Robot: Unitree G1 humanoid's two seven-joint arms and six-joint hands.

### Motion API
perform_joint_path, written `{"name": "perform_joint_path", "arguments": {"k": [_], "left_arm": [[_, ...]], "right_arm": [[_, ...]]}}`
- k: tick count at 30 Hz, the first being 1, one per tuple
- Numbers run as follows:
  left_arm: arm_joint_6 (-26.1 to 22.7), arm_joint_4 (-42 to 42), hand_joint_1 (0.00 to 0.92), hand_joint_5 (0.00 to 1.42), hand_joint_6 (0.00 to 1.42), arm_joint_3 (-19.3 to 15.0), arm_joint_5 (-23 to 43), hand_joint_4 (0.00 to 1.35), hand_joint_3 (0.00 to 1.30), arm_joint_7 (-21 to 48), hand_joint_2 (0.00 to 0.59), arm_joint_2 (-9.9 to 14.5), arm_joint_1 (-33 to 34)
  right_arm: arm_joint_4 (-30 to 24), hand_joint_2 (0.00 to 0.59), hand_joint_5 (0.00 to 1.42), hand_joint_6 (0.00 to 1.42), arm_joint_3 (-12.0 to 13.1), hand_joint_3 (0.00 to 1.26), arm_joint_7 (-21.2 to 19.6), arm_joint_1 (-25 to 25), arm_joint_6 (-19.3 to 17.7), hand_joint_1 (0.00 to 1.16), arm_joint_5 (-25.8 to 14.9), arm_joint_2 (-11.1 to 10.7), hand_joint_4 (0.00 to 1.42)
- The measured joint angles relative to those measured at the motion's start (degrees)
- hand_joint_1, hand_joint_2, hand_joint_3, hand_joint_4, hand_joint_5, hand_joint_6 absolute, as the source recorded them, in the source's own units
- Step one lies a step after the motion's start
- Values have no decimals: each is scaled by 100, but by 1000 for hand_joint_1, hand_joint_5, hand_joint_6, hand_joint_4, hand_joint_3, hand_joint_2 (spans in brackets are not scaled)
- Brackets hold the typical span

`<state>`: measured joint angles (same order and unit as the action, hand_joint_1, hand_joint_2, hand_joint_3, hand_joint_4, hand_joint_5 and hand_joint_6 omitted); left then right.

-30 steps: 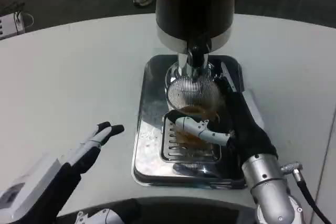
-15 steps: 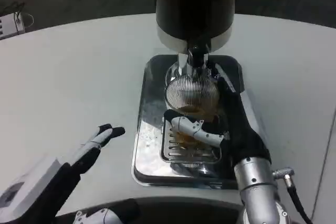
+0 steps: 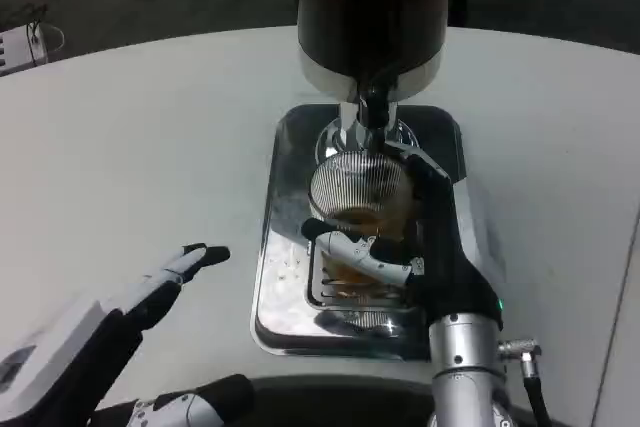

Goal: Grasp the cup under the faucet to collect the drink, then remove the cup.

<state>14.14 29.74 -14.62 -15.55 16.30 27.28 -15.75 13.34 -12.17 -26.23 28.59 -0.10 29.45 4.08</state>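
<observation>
A clear ribbed cup [image 3: 358, 197] with brown drink in its bottom is held above the steel drip tray [image 3: 290, 297], just below the faucet [image 3: 372, 107] of the dark dispenser [image 3: 370, 7]. My right hand [image 3: 420, 242] grips the cup from its right side, one white finger [image 3: 360, 247] wrapped across its front. My left hand [image 3: 150, 297] hovers over the table to the left of the tray, holding nothing, with its fingers stretched out towards the tray.
The slotted grille [image 3: 350, 292] lies in the tray's near half. The white table [image 3: 150, 147] spreads wide to the left and right. A white object with cables [image 3: 20, 47] sits at the far left edge.
My right hand and the cup have shifted slightly left and towards me above the tray. The left hand has stayed in about the same place.
</observation>
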Motion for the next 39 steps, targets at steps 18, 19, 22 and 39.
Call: {"name": "perform_joint_path", "arguments": {"k": [18,19,22,39], "left_arm": [[185,-405,0,135,226,-7,209,73,159,6,53,124,129],[212,-435,0,135,226,-5,237,73,159,6,53,124,145],[239,-487,0,135,226,0,269,73,159,6,53,124,228],[386,-624,0,146,227,-26,391,85,168,6,53,197,355]], "right_arm": [[-190,199,1385,1424,-70,725,-387,-347,-142,1002,48,70,1075],[-273,199,1387,1424,-73,728,-303,-411,-145,1001,22,69,1075],[-496,199,1392,1424,-119,737,-16,-558,-151,999,-72,41,1085],[-2286,164,1394,1424,-641,805,1145,-1940,-216,1003,7,-389,1097]]}}
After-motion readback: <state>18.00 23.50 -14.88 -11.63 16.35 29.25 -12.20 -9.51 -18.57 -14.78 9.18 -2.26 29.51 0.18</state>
